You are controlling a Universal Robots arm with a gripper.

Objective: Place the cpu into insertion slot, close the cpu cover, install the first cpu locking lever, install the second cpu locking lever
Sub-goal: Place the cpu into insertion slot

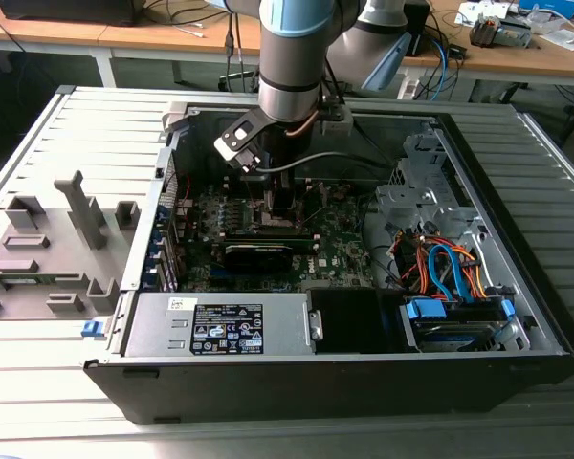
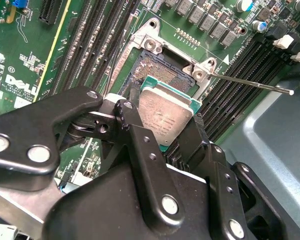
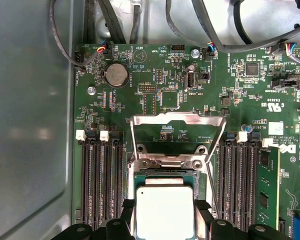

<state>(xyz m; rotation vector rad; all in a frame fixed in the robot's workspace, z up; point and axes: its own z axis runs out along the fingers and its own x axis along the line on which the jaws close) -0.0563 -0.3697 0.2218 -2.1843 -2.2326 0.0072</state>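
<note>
- The gripper [image 2: 166, 131] has its two black fingers [image 2: 136, 131] pressed against opposite edges of the cpu [image 2: 165, 116], so the chip is clamped between them. In the first wrist view the same hold shows, with the cpu [image 3: 164, 210] between the finger tips.
- The cpu hangs right over the insertion slot [image 2: 157, 70], a little tilted in the second wrist view. I can't tell whether its underside touches the slot.
- From where I stand it looks like a light, stiff, thin little plate. The metal top is smooth and probably slippery, so an edge grip like this one seems the right hold.
- I'd judge the underside and the slot's fine pins to be the fragile parts, not to be pressed hard or dragged across.
- Its look: square, with a pale silver-grey metal lid carrying faint print, set on a slightly wider green rim.
- Just beyond it the cpu cover [image 3: 177, 119] stands raised open, a thin silver frame with a square opening, hinged at the slot's far edge.
- A thin wire locking lever [image 2: 250, 83] sticks out free beside the slot, passing over the black memory slots [image 3: 102, 185].
- Farther out, the green motherboard [image 3: 230, 80] lies inside the open computer case [image 1: 364, 387], with the arm [image 1: 292, 57] reaching down into it.
</note>
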